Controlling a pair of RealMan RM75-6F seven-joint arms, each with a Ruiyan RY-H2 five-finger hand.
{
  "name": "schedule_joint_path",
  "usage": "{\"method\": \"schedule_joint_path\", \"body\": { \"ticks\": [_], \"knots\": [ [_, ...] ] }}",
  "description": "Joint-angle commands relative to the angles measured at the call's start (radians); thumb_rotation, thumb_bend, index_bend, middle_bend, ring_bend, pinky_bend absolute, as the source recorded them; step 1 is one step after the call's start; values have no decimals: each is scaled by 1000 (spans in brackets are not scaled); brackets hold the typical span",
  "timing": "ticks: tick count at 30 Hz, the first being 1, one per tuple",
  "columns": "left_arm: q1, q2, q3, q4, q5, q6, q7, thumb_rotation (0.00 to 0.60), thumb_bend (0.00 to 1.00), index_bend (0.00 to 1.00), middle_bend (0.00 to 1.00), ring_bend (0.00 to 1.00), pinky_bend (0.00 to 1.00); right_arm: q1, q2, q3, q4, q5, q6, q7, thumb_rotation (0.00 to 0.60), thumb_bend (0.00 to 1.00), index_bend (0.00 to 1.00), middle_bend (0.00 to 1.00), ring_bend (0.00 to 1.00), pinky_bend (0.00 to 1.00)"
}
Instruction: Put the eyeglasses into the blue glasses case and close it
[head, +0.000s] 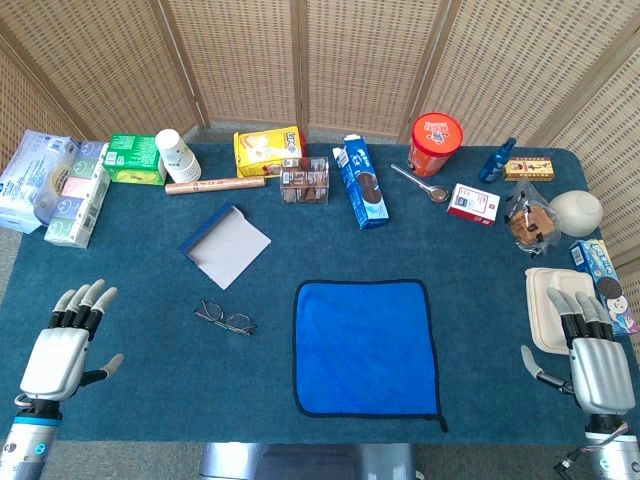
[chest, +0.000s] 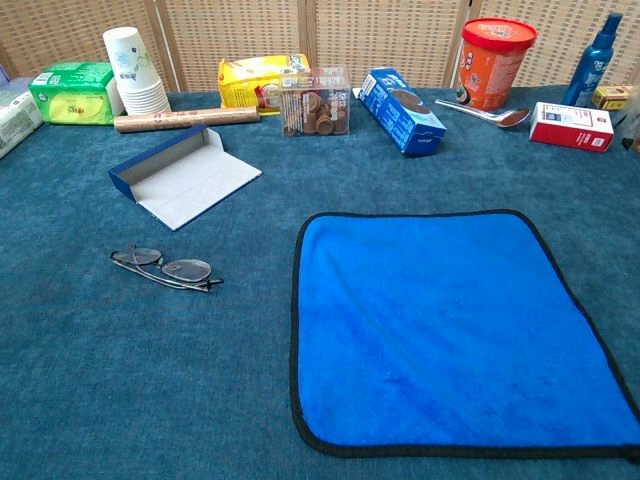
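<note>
Sitting folded on the dark blue carpeted desk (head: 130, 400) is the pair of thin wire-framed eyeglasses (head: 225, 320), left of the bright blue square cloth with black edging (head: 365, 346) and not touching it. Just behind the glasses, a bit further back on the desk, the blue glasses case with a pale lining (head: 225, 242) lies flipped open, flap flat on the desk, nothing inside it.

Both hands are down at the near corners in the head view, well away from the eyeglasses and case. The left hand (head: 68, 345) has its fingers spread and is grasping nothing. Same deal with the right hand (head: 590, 350), released and bare, parked right beside a white clamshell food box (head: 548, 300).

Along the back edge there's the usual clutter: a green tissue pack (head: 134, 159), a stack of white paper cups (head: 177, 155), a brown rolled tube (head: 215, 186), a yellow snack bag (head: 267, 150), a clear box of brown pieces (head: 305, 180), a blue cookie carton (head: 361, 184), a red tub with a lid (head: 436, 143), a metal spoon (head: 420, 183) and a small red-and-white box (head: 473, 203).

The chest view doesn't catch either hand.
</note>
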Motion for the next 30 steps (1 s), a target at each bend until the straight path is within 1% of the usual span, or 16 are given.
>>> {"method": "schedule_joint_path", "body": {
  "ticks": [1, 11, 19, 24, 27, 28, 30],
  "knots": [
    [-4, -2, 3, -2, -8, -12, 8, 600, 174, 0, 10, 0, 12, 5, -8, -2, 5, 2, -11, 0, 341, 361, 90, 126, 0, 45],
    [4, 9, 16, -21, 8, 1, 16, 600, 174, 1, 13, 0, 12, -1, -12, -6, 28, -5, 0, 29, 342, 360, 91, 126, 0, 45],
    [-5, 21, 11, -33, 10, -8, 3, 600, 174, 0, 14, 0, 12, -3, -14, -6, 29, -6, 4, 31, 339, 360, 90, 126, 0, 44],
    [-33, 45, -2, -40, -6, -52, -31, 600, 175, 1, 13, 0, 13, -3, -16, 0, 27, -1, 7, 28, 341, 361, 90, 126, 0, 44],
    [-65, 67, -25, -44, -27, -94, -68, 600, 175, 0, 13, 0, 16, 0, -16, -2, 26, 0, -1, 27, 337, 360, 90, 126, 0, 44],
    [-92, 82, -43, -50, -59, -139, -110, 600, 175, 0, 13, 0, 19, -2, -16, -3, 24, -4, 3, 25, 338, 359, 90, 126, 0, 44],
    [-131, 111, -64, -56, -97, -206, -156, 600, 174, 0, 14, 0, 23, -6, -14, -3, 23, -2, 10, 25, 341, 359, 90, 126, 0, 45]
  ]
}}
